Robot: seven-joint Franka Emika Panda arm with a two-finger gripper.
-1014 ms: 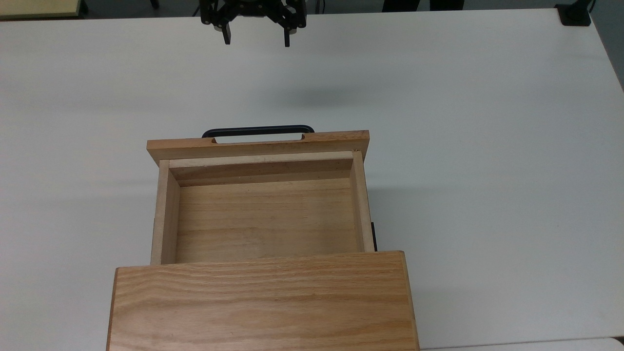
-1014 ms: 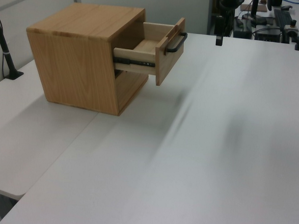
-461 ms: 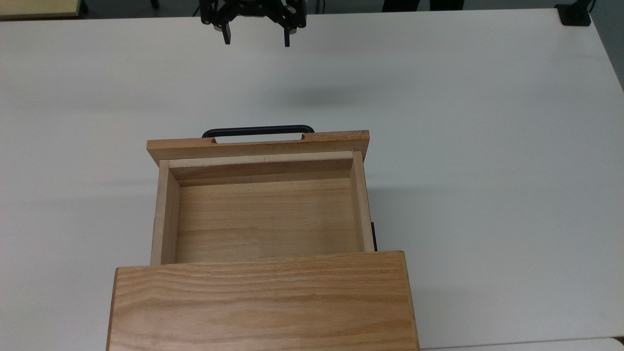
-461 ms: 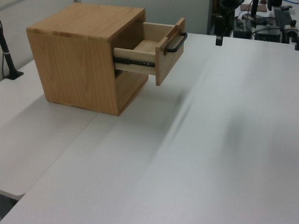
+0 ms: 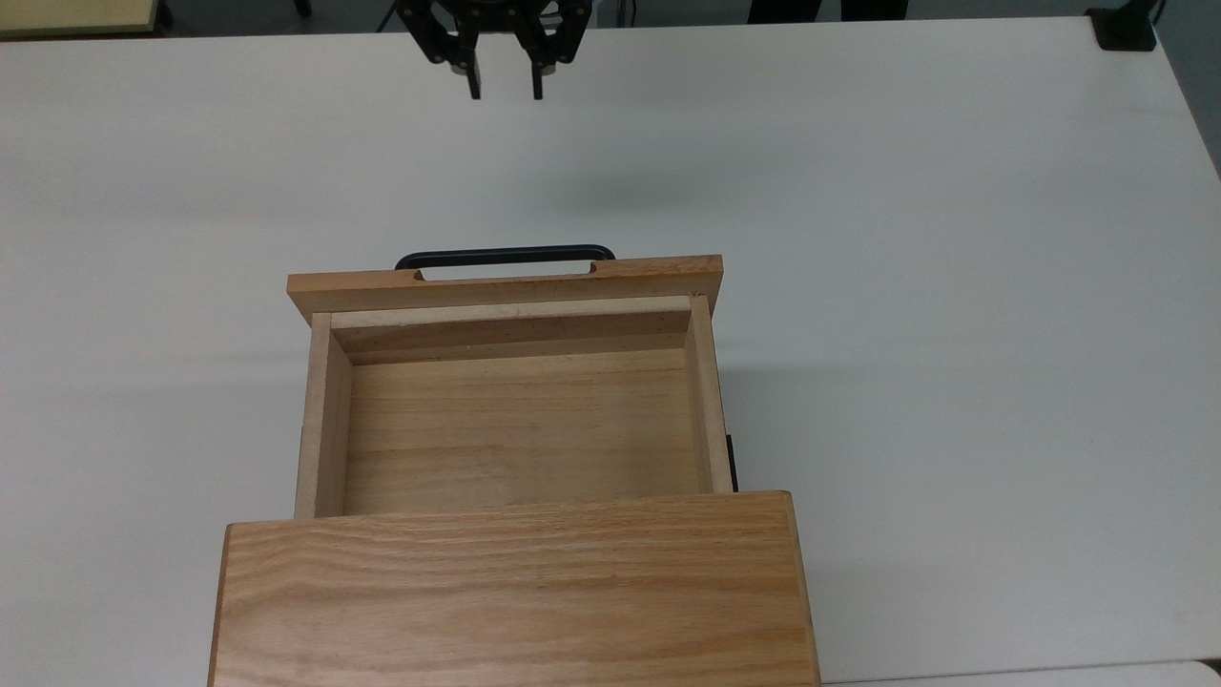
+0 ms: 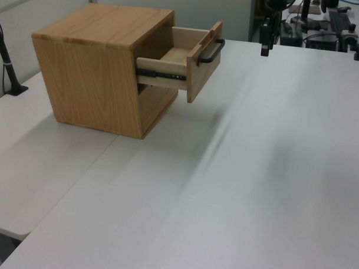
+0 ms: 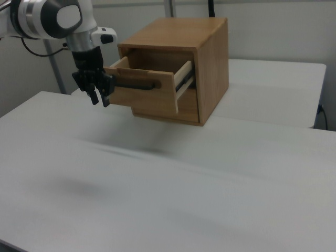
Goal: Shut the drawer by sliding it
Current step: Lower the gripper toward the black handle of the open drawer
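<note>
The drawer (image 5: 520,429) is a light wooden tray pulled far out of its cabinet (image 5: 515,592), and it is empty. Its flat front panel (image 5: 506,282) carries a thin black handle (image 5: 506,255). My gripper (image 5: 506,93) hangs over the table well beyond the handle, roughly in line with it, fingers pointing down and a narrow gap between them with nothing held. In the left view the drawer (image 6: 203,58) juts out toward the gripper (image 6: 264,52). In the right view the gripper (image 7: 101,102) is just at the left of the drawer front (image 7: 152,95).
The cabinet (image 6: 93,78) stands on a wide white table (image 5: 954,286). A black post base (image 5: 1124,29) sits at the top view's far right corner. Equipment and cables crowd the area behind the table in the left view (image 6: 325,24).
The fingers have drawn closer together, about halving the gap. The gripper has dipped slightly. The drawer has not moved.
</note>
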